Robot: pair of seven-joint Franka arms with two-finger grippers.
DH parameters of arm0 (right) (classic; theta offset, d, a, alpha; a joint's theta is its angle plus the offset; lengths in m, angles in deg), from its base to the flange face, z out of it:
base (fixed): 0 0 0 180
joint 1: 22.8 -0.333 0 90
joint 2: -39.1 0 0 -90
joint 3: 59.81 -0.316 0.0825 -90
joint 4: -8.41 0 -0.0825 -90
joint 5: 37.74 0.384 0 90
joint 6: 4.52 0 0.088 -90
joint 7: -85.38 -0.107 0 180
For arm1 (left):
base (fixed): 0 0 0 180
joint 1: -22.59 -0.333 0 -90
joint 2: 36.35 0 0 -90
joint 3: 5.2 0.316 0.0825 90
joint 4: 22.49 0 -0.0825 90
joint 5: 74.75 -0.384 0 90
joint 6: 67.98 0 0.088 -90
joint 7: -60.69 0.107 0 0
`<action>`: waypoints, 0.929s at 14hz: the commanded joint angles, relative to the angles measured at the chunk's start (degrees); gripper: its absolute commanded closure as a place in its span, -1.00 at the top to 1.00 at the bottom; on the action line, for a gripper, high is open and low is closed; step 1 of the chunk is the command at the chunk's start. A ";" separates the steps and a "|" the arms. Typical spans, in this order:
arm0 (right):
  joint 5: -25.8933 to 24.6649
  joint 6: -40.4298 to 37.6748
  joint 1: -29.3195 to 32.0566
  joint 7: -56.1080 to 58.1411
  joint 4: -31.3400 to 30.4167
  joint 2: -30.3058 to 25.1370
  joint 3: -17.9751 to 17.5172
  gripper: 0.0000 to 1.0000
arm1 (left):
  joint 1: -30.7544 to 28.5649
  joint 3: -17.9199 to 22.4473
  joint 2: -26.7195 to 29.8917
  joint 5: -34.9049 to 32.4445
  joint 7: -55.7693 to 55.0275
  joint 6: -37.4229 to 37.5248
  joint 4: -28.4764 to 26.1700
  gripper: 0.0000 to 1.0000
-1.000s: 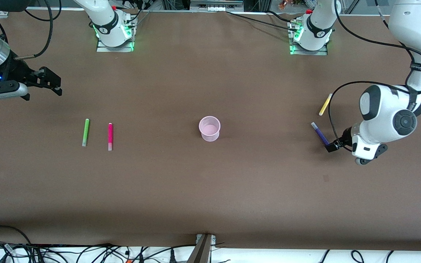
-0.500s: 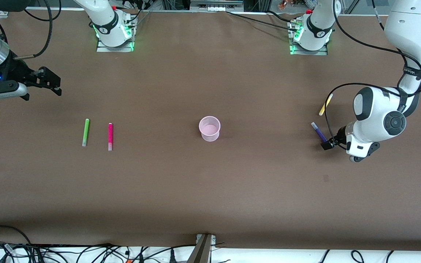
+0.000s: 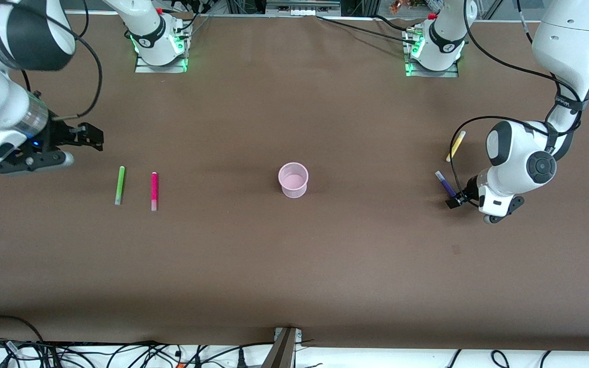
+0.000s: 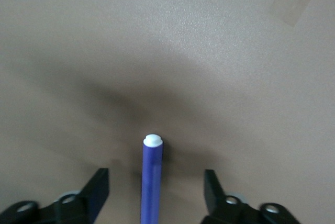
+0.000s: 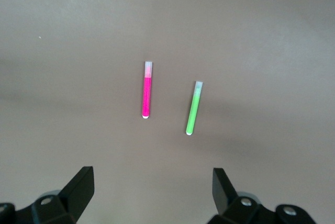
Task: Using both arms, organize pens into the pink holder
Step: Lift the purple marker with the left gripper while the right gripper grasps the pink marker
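- Your left gripper (image 3: pixel 451 202) is sitting low at the left arm's end of the table (image 3: pixel 294 266), with its fingers (image 4: pixel 97 190) spread wide and grasping nothing.
- The dark purple pen (image 3: pixel 446 185) is lying flat on the table between those two fingers. In the left wrist view the dark purple pen (image 4: pixel 152 179) is running up the middle of the gap and is touching neither finger.
- The yellow pen (image 3: pixel 455 145) is lying near it, farther from the front camera, and the left arm's cable is crossing over it.
- Your right gripper (image 3: pixel 91 136) is hanging over the table at the right arm's end, fingers (image 5: pixel 78 187) also spread apart and holding nothing.
- The green pen (image 3: pixel 119 185) and the magenta-pink pen (image 3: pixel 154 190) are lying side by side, apart from each other, nearer to the front camera than the spot under the right gripper. In the right wrist view the green pen (image 5: pixel 194 108) and the magenta-pink pen (image 5: pixel 147 89) are showing ahead of the open fingers, well apart from them.
- The pink holder (image 3: pixel 293 179) is standing upright in the middle of the table, well apart from both grippers, and no pen is showing inside.
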 commanded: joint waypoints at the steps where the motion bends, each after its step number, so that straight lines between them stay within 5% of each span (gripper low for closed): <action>1: 1.36 1.59 -0.09 -2.25 -2.44 -0.41 0.20 1.00 | -0.23 -0.05 -1.15 -1.80 -0.28 -2.03 -0.39 0.14; 3: 2.60 8.08 -0.09 -6.82 -8.32 -0.06 0.29 1.00 | -0.23 0.04 -1.15 -1.89 -0.28 -2.04 -0.39 -0.11; 6: 2.87 18.71 -0.26 -8.25 -15.89 3.18 0.20 0.99 | -0.23 0.13 -1.15 -1.89 -0.28 -2.04 -0.30 -0.13; 11: 3.13 41.75 -0.17 -8.25 -27.76 8.55 0.11 0.99 | -0.23 0.13 -1.15 -3.28 -0.19 -1.95 -0.04 -0.99; 13: 3.22 49.74 -0.17 -8.33 -31.80 10.48 0.11 0.96 | -0.14 0.04 -0.46 -3.38 -0.28 -1.43 0.40 -1.00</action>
